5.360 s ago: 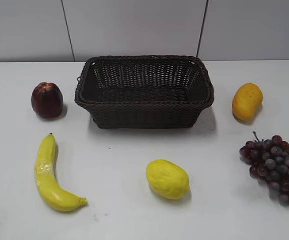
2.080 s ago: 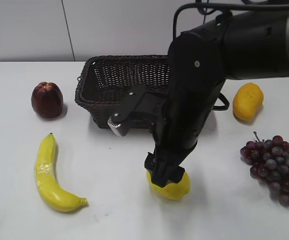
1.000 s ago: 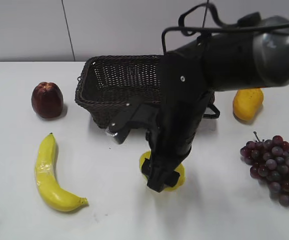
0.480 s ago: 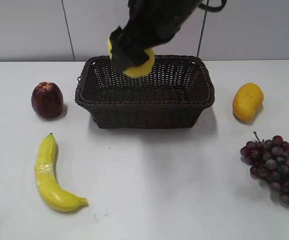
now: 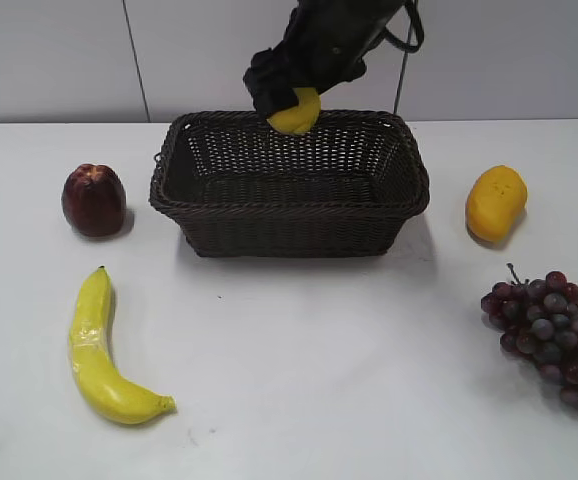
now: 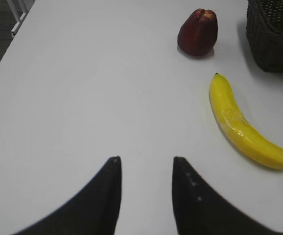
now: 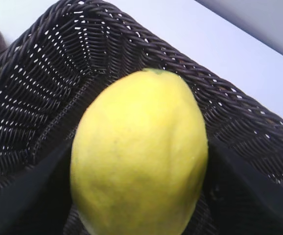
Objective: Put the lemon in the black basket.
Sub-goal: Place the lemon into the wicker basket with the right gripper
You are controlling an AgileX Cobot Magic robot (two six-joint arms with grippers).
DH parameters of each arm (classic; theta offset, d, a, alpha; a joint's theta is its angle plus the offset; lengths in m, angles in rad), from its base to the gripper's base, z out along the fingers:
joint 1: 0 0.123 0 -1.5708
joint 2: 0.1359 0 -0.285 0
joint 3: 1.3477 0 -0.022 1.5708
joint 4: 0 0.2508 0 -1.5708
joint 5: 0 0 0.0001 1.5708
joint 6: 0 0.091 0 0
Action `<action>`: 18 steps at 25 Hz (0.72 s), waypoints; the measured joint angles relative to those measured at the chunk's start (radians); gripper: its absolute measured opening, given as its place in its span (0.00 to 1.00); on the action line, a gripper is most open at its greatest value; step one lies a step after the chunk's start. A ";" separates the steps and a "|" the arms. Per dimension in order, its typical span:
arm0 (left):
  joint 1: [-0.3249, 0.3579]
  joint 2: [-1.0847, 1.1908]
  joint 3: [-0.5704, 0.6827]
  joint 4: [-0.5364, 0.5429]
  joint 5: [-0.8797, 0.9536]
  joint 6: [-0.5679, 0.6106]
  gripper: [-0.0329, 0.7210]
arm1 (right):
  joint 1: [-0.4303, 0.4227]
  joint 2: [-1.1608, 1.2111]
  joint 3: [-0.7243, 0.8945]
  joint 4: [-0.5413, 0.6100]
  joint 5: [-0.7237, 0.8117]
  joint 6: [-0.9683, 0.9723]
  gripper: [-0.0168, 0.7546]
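One lemon (image 5: pixel 296 111) clamped in right pincer (image 5: pixel 281 98) above one black basket (image 5: pixel 289 212), left pincer (image 6: pixel 144 183) parted, bare.

The white counter (image 5: pixel 289 340) carries the black basket (image 5: pixel 289 185) at its far middle. A dark red fruit (image 5: pixel 94 200), possibly an apple, sits to the basket's left, and a banana (image 5: pixel 99 350) lies nearer on the left. An orange-yellow fruit (image 5: pixel 494 203) rests to the basket's right, with a bunch of purple grapes (image 5: pixel 554 335) at the near right edge.
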 joint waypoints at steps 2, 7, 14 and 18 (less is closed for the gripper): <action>0.000 0.000 0.000 0.000 0.000 0.000 0.38 | 0.000 0.037 -0.001 0.000 -0.049 0.027 0.74; 0.000 0.000 0.000 0.000 0.000 0.000 0.38 | 0.000 0.124 -0.002 0.000 -0.124 0.067 0.74; 0.000 0.000 0.000 0.000 0.000 0.000 0.36 | 0.000 0.208 -0.002 -0.046 -0.148 0.076 0.74; 0.000 0.000 0.000 0.000 0.000 0.000 0.36 | -0.002 0.224 -0.002 -0.069 -0.146 0.091 0.74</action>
